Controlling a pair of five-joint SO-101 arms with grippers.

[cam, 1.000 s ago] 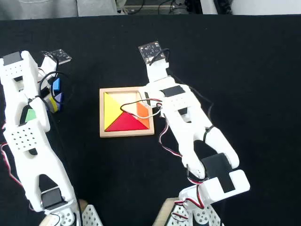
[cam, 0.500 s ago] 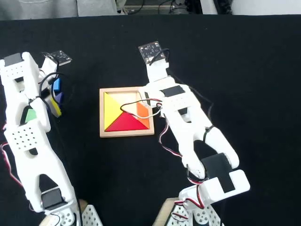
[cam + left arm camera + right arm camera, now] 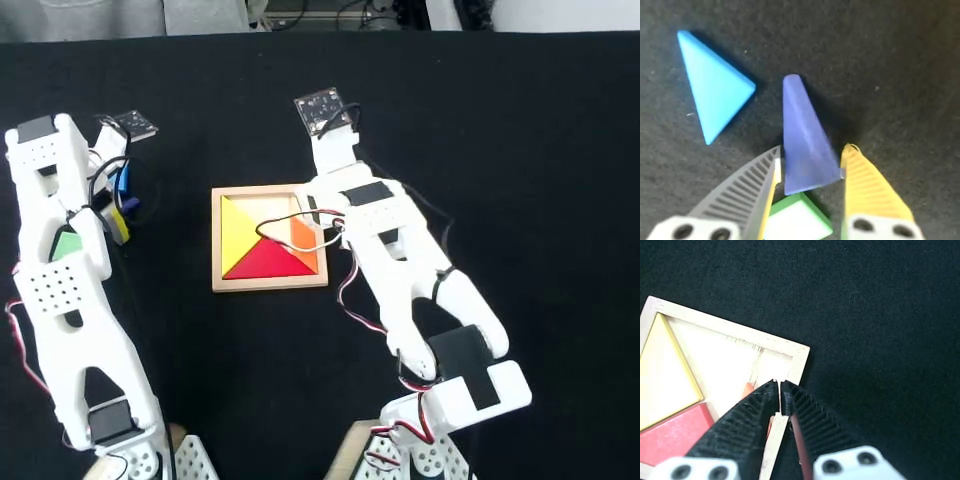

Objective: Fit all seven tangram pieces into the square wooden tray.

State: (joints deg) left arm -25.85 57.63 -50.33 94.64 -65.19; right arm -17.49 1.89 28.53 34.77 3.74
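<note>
The black surface [image 3: 520,150] carries the square wooden tray [image 3: 268,285] at its middle, with a yellow triangle [image 3: 240,228] at its left, a red triangle [image 3: 272,262] at its near side and an orange piece [image 3: 303,235] at its right. The right pincer [image 3: 779,385] hangs over the tray's right rim, tips almost together and gripping nothing. At far left, the left pincer [image 3: 813,149] is closing on a dark blue triangle [image 3: 802,135], with a light blue triangle [image 3: 712,90] just beside it.

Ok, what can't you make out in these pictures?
Green piece: left wrist view, cut off by the frame edge, partly behind the dark blue piece.
Orange piece: right wrist view, mostly behind the right fingers.
Tray, right side: high view, covered by the right arm.
</note>
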